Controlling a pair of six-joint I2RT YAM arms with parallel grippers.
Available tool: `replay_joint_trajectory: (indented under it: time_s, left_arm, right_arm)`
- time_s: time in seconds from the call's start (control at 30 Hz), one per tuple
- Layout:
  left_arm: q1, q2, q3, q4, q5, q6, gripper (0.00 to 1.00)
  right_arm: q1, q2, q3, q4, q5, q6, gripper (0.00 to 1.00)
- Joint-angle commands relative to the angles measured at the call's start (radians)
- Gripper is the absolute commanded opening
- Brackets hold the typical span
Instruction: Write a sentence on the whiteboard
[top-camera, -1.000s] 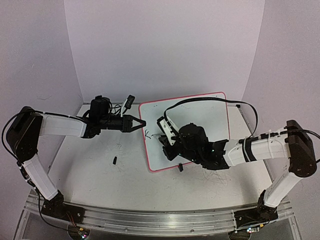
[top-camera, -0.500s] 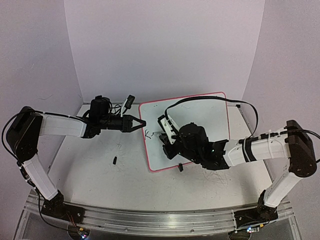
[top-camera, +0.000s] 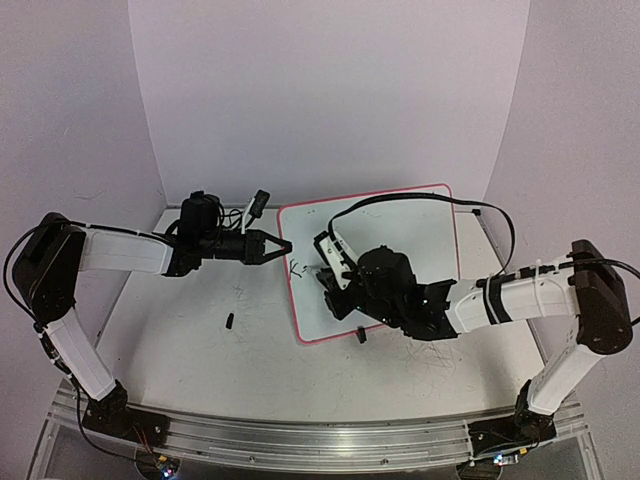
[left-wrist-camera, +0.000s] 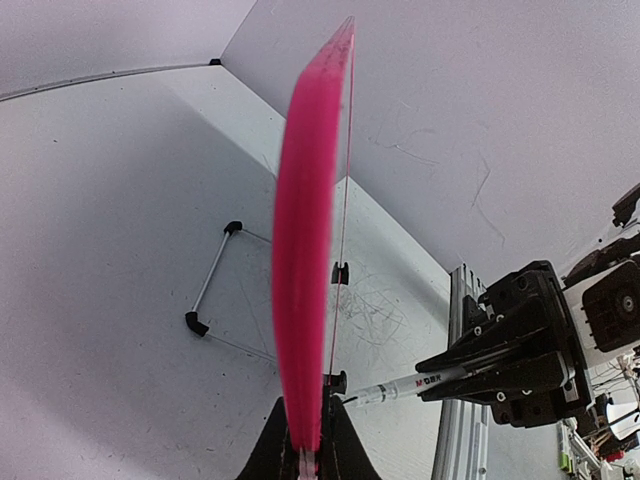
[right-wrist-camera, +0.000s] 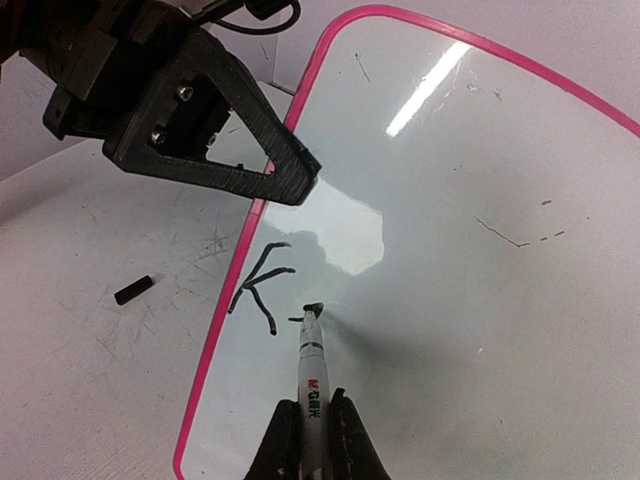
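Whiteboard (top-camera: 410, 235), pink rim pinched in the left tool (left-wrist-camera: 305, 440); the right tool (right-wrist-camera: 311, 445) grasps a marker (right-wrist-camera: 312, 365), its tip touching the board beside a handwritten K (right-wrist-camera: 258, 290).

Soft, even light from above, bright throughout, with only faint shadows on the counter (top-camera: 200, 340). The whiteboard (right-wrist-camera: 500, 330) carries a white streak of glare and a washed-out patch below it. In the left wrist view its rim (left-wrist-camera: 305, 250) sits close and blurred — straight lines bow toward the edges.

Pink-rimmed white whiteboard (right-wrist-camera: 480, 300), black lettering (right-wrist-camera: 268, 273)
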Motion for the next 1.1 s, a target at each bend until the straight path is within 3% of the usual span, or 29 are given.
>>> replay_joint_trajectory:
  time_s: [0.0, 1.07]
  left_arm:
    - [0.000, -0.027, 0.004, 0.045, 0.000, 0.025, 0.08]
    - [0.001, -0.025, 0.005, 0.045, 0.002, 0.024, 0.08]
  right_arm:
    - [-0.002, 0.023, 0.036, 0.010, -0.019, 0.016, 0.00]
    - [-0.001, -0.002, -0.013, -0.036, -0.011, 0.039, 0.00]
